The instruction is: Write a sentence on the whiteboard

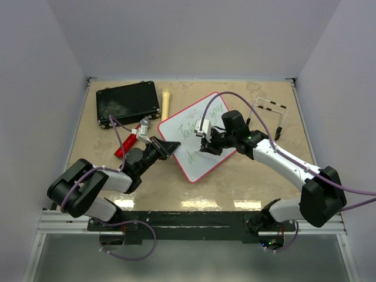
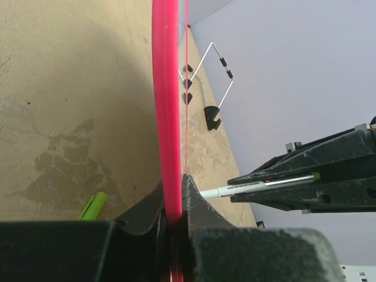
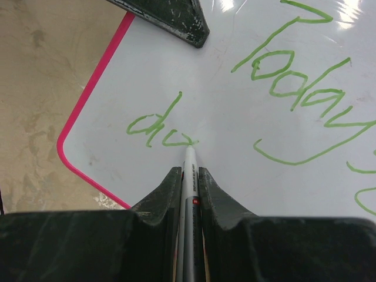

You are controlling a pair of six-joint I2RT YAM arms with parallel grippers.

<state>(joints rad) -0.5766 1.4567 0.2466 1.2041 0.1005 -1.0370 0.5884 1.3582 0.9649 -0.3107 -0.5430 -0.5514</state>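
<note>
- Right gripper, nearest in its wrist view: fingers clenched on a marker, barrel lying along the jaws and pointing away from the arm.
- Marker tip touches the whiteboard at the end of a green "da". Bare white lies beyond the tip and to its right in this view. I judge the next strokes go that way, along the line of writing, not toward the pink rim at left.
- Sentence: upper line reads "Today", its later strokes cut off by the frame edge; lower line is only "da" so far. Print on the marker barrel is too small to read.
- Left gripper: clamped on the board's pink rim midway along its left edge, steadying it. The right arm is the one placed to write.
- Overhead: board is held up above mid-table, turned diagonally, with writing running from near-left to far-right.
- Farthest: black case at far left, wire stand at far right, both apart from the board.
</note>
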